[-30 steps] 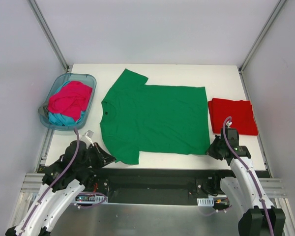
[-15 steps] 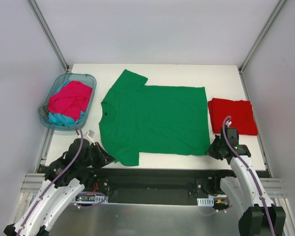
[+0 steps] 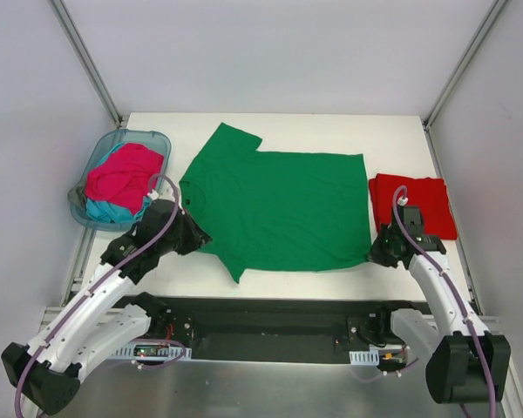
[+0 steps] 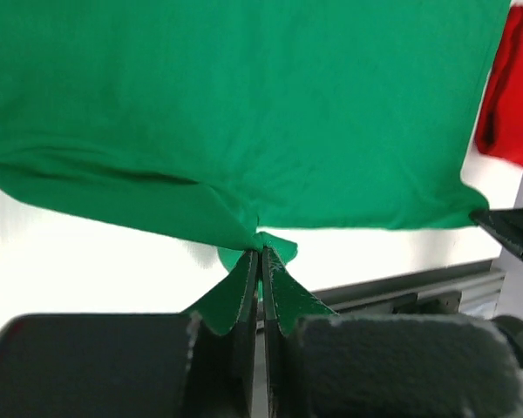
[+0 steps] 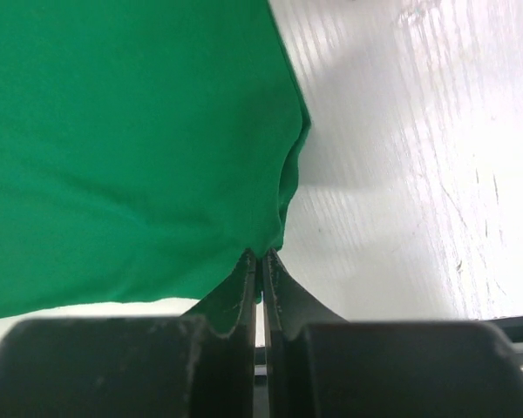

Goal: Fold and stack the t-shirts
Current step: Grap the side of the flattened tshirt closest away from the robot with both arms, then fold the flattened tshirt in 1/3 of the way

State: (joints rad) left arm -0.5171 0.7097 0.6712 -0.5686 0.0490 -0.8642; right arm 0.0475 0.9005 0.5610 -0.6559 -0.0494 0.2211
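A bright green t-shirt (image 3: 279, 205) lies spread on the white table, neck to the left. My left gripper (image 3: 200, 239) is shut on its near left edge, lifted over the shirt; the pinched cloth shows in the left wrist view (image 4: 261, 246). My right gripper (image 3: 375, 254) is shut on the shirt's near right corner, seen in the right wrist view (image 5: 261, 252). A folded red t-shirt (image 3: 414, 205) lies at the right. Pink (image 3: 122, 174) and teal (image 3: 105, 209) shirts sit in the basket.
A clear blue basket (image 3: 161, 142) stands at the table's left edge. The table's near edge (image 3: 288, 292) runs just behind both grippers, with a black gap and metal frame below. Grey walls enclose the table on three sides.
My left gripper has risen and moved away from the near edge towards the collar, pulling the near sleeve inward over the shirt. The right gripper moved slightly inward with its corner.
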